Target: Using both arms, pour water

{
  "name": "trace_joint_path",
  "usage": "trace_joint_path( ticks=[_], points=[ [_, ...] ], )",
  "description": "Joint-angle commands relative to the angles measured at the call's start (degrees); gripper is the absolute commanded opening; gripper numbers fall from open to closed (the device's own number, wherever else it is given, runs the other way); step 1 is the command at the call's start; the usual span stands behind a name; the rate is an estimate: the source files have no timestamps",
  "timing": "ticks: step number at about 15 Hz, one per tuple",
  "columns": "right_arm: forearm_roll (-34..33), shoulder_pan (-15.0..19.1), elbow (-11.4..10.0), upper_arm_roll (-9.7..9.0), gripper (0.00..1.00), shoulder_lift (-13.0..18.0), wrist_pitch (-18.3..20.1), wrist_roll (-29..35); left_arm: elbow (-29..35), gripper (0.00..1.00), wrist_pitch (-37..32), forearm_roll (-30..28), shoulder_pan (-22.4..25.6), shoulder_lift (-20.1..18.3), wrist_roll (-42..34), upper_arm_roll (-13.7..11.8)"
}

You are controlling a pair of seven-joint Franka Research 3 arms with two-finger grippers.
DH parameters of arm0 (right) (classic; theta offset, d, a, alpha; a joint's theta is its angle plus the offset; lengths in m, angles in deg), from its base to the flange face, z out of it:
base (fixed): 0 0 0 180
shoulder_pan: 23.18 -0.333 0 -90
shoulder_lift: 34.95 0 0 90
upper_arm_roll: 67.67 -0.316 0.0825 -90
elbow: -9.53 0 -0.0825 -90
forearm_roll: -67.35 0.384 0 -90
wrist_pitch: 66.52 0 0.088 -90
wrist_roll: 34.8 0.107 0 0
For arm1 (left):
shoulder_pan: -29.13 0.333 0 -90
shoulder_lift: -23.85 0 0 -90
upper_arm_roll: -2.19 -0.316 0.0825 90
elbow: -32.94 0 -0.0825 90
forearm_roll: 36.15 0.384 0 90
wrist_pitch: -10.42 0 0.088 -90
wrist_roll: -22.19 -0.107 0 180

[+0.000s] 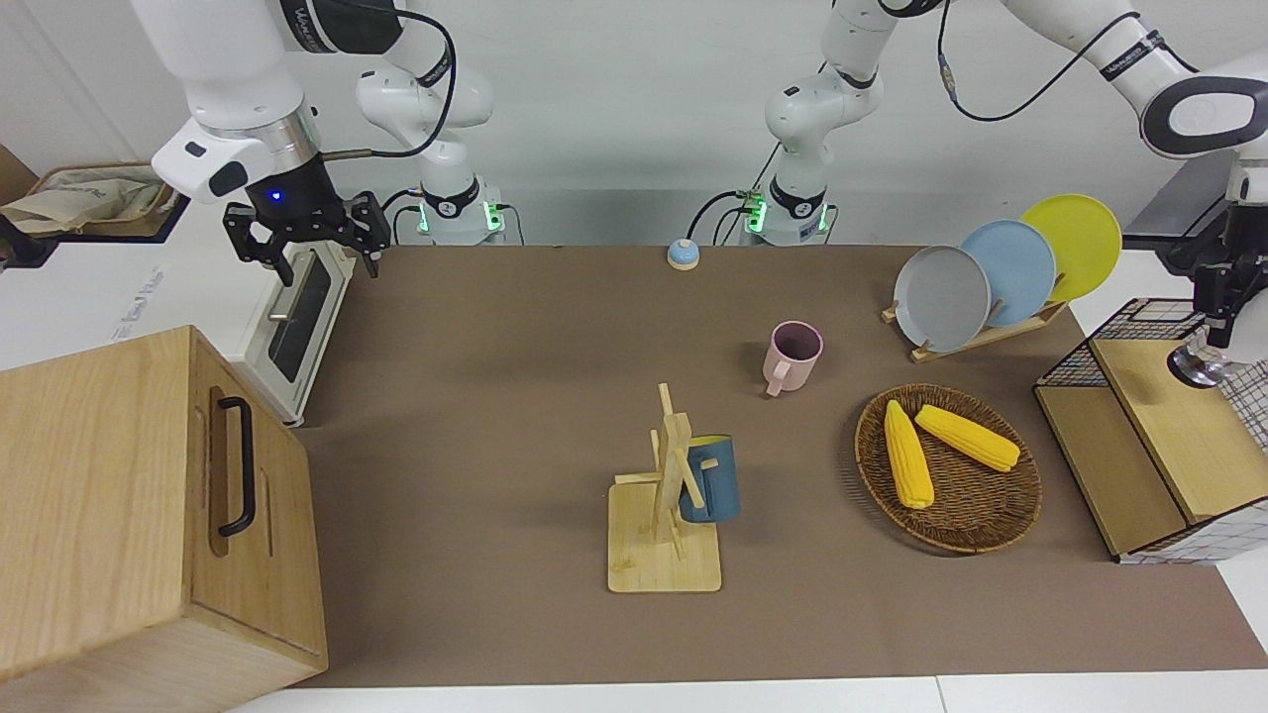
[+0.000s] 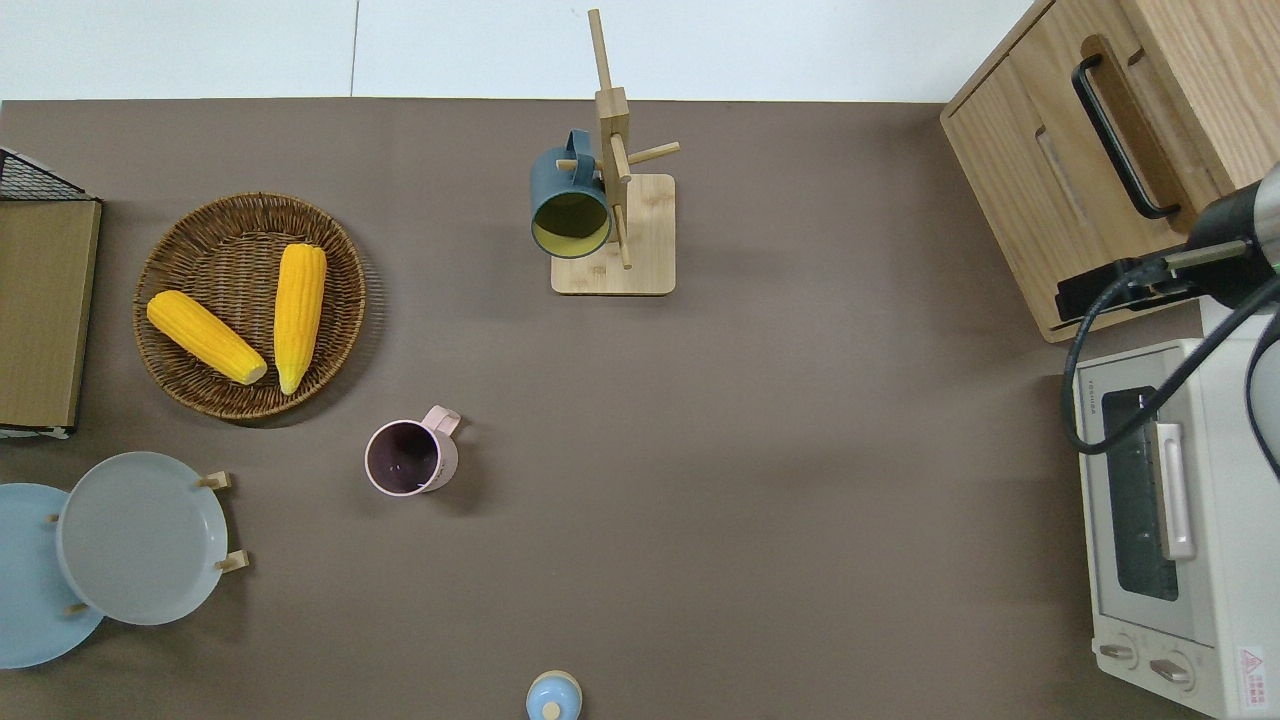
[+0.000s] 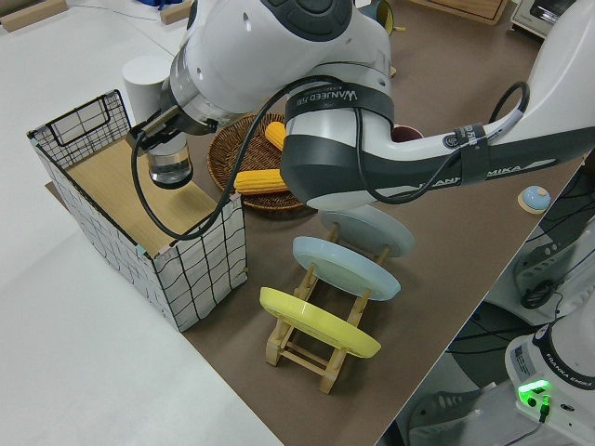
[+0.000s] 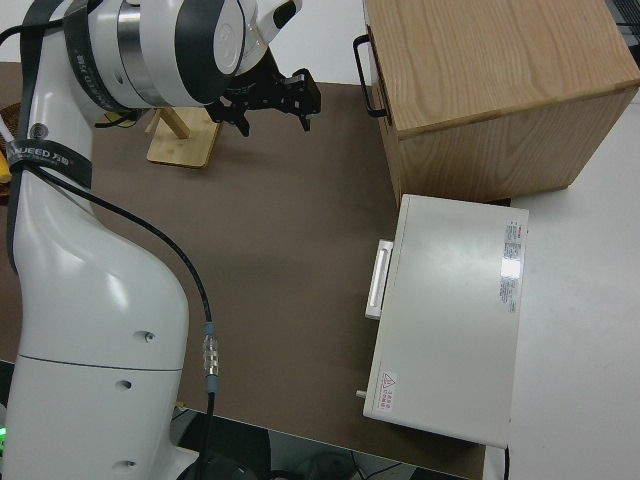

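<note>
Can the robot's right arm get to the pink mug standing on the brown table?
Probably yes. The right gripper is open and empty, and the pink mug stands alone on bare brown table, though it's a long reach.

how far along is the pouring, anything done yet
Nothing looks poured: the pink mug stands alone on the table, apparently empty. In hand: the left gripper holds a glass over the wire-sided shelf. The right gripper is open, holding nothing, by the toaster oven. Left: bringing vessels together and pouring.
</note>
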Motion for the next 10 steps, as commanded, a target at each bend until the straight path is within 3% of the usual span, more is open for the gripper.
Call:
trace_joint_path(
  ticks=[1,10],
  points=[
    [1.16,0.33,-1.57,-0.19,0.983,1.17,-0.88,0.77,-4.09,0.0,1.45,-2.19,1.3,3.5,-3.67,0.48],
    [1.16,0.33,-1.57,-0.19,0.983,1.17,-0.79,0.77,-4.09,0.0,2.69,-4.31,1.3,6.32,-4.82,0.57]
  ],
)
